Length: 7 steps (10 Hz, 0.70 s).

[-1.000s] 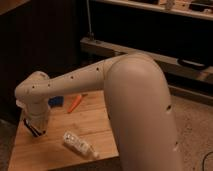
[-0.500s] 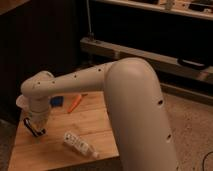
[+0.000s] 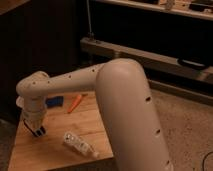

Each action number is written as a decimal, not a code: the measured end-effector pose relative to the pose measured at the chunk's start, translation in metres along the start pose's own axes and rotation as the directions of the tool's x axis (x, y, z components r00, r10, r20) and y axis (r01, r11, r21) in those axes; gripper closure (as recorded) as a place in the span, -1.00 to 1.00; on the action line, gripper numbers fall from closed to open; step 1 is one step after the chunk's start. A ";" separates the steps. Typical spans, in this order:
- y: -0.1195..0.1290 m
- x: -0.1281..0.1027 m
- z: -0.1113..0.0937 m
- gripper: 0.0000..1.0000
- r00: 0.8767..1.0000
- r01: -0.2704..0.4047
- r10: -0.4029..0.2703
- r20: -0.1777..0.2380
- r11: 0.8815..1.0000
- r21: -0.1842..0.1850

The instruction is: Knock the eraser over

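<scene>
My gripper [image 3: 37,131] hangs from the white arm [image 3: 75,80] and points down at the left part of the wooden table [image 3: 60,155], well above the surface. The black eraser with white stripes shows at the gripper's fingertips. The flat blue pad [image 3: 54,102] lies behind the gripper, to its right.
An orange stick-like object [image 3: 75,103] lies next to the blue pad. A clear plastic bottle [image 3: 80,145] lies on its side at the table's middle front. The bulky upper arm [image 3: 130,120] hides the table's right side. A dark shelf unit [image 3: 150,55] stands behind.
The upper arm has swung a little to the left. The gripper has stayed over the left part of the table, dropping slightly.
</scene>
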 end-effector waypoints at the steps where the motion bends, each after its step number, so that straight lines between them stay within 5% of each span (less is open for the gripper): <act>1: -0.002 -0.008 0.002 1.00 1.000 -0.003 0.003 0.001 1.000 0.006; 7: -0.038 -0.026 -0.007 1.00 0.997 -0.068 0.066 0.035 0.996 0.056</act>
